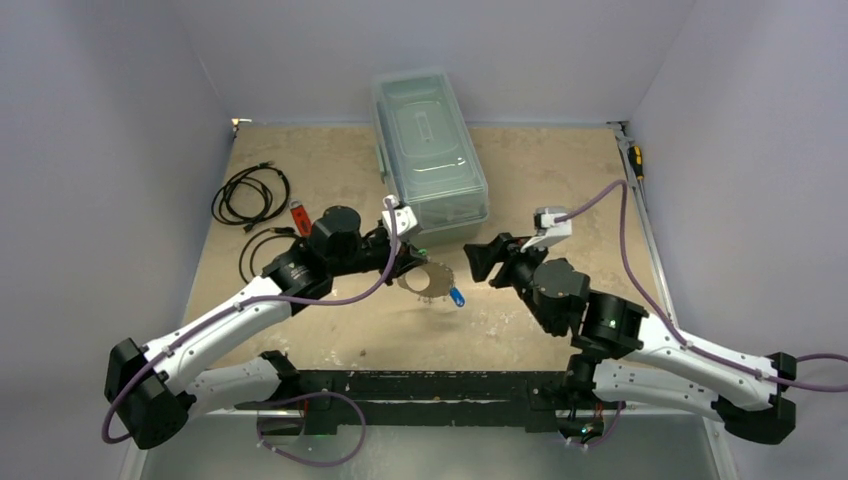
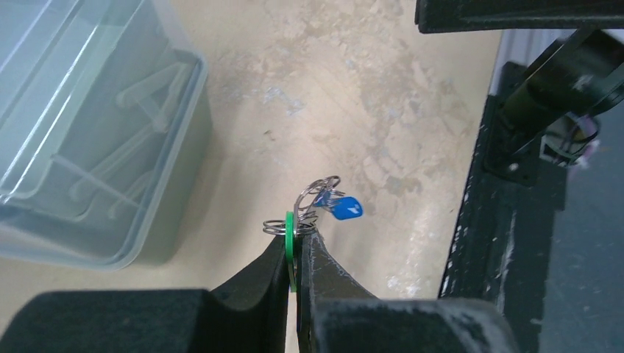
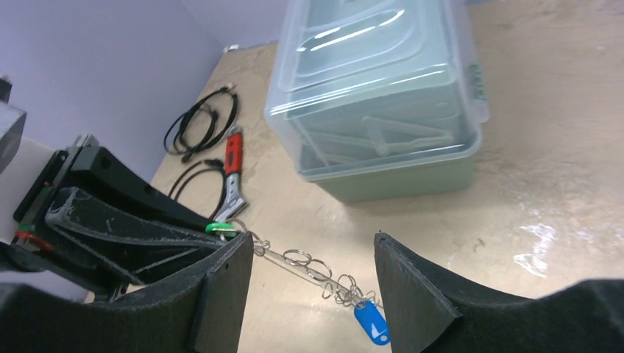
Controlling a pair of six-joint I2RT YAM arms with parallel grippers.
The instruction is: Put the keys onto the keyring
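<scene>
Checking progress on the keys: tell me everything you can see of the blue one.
The blue key is tiny: a glossy blue plastic head, blade too small to see. It dangles from wire rings at one end of the keyring, apparently clear of the table; the left gripper clamps the other end.

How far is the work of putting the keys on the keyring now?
Looks done: the blue key hangs from the keyring. In hand: the left gripper is shut on the green key at the keyring's edge; whether it is threaded, I cannot tell. Left: thread the green key, if needed. The right gripper is open.
</scene>
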